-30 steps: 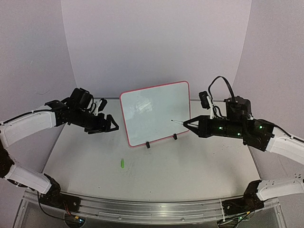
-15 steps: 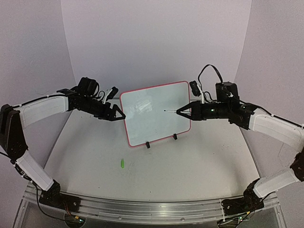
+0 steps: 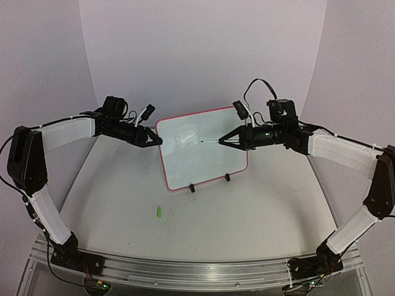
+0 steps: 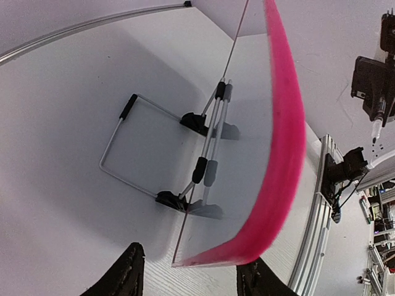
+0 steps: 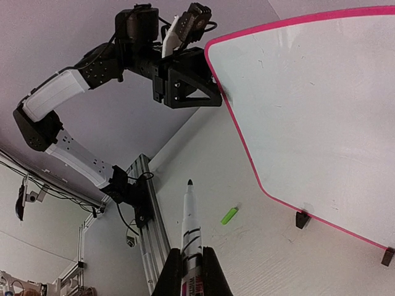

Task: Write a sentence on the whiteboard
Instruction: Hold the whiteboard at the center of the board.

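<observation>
The whiteboard (image 3: 203, 154) stands tilted on its wire stand (image 4: 123, 148) at mid table; its pink frame (image 4: 281, 154) shows edge-on in the left wrist view. No green sentence shows on its white face (image 5: 315, 105), only faint smudges. My left gripper (image 3: 158, 141) is open, its fingers (image 4: 126, 274) astride the board's upper left corner. My right gripper (image 3: 224, 141) is shut on a white marker (image 5: 190, 225), uncapped, with its dark tip in front of the board's upper middle. Whether the tip touches the board I cannot tell.
A small green marker cap (image 3: 158, 212) lies on the table in front of the board; it also shows in the right wrist view (image 5: 229, 215). Black clip feet (image 3: 192, 188) hold the board's lower edge. An aluminium rail (image 3: 185, 271) runs along the near table edge.
Both arms have risen and closed in on the board. My left gripper has reached its upper left corner. My right gripper has carried the marker up and left across the board's face.
</observation>
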